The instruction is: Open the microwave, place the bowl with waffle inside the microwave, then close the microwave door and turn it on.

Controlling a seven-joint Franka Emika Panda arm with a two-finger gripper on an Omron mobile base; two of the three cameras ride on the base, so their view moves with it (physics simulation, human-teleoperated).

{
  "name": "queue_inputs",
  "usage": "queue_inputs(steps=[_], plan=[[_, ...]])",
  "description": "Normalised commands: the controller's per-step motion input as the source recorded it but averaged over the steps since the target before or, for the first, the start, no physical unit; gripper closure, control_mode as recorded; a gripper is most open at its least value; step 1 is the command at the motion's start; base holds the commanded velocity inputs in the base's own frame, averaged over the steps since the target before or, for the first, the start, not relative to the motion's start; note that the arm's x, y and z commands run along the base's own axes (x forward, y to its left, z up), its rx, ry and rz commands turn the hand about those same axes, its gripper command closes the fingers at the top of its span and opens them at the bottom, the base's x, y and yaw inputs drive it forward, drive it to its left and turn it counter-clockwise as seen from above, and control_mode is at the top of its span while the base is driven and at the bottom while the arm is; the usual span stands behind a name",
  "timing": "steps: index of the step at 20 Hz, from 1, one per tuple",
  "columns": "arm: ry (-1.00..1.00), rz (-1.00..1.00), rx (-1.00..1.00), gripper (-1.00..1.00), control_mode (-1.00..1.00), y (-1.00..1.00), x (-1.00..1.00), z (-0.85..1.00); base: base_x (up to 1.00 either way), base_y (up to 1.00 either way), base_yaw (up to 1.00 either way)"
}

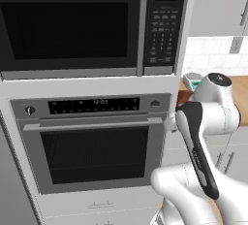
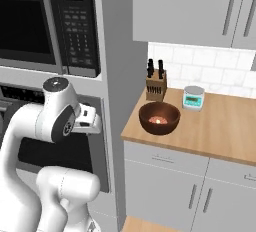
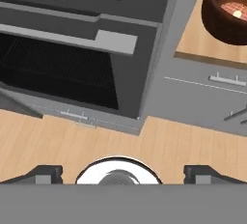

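The microwave (image 1: 72, 25) is built in above the oven. The microwave door (image 1: 68, 30) is shut, and its vertical grey bar handle (image 1: 143, 25) runs beside the keypad (image 1: 163, 30). To the right, on the wooden counter (image 2: 220, 131), stands the reddish-brown bowl with waffle (image 2: 159, 117). The same bowl (image 3: 226, 15) sits at the top right of the hand view. My gripper (image 3: 123, 175) is open, its fingertips (image 3: 48, 174) wide apart with nothing between them. It hangs in front of the oven, below the microwave and left of the bowl, looking down at the floor.
The oven (image 1: 92, 146) has a horizontal handle (image 1: 92, 123) and sits under the microwave. A small white-and-teal scale (image 2: 193, 97) and a knife block (image 2: 156, 83) stand behind the bowl. Grey cabinets (image 2: 190, 11) hang above the counter, with drawers (image 2: 165, 186) below it.
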Motion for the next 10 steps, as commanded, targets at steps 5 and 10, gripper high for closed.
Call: queue_inputs(steps=[5,10], plan=[[-0.34,0.0,0.0,-1.0,-1.0,0.1,-0.06,0.38,0.0,0.0,0.0],[-0.2,-0.01,0.0,-1.0,-1.0,0.37,0.0,0.6,0.0,0.0,0.0]])
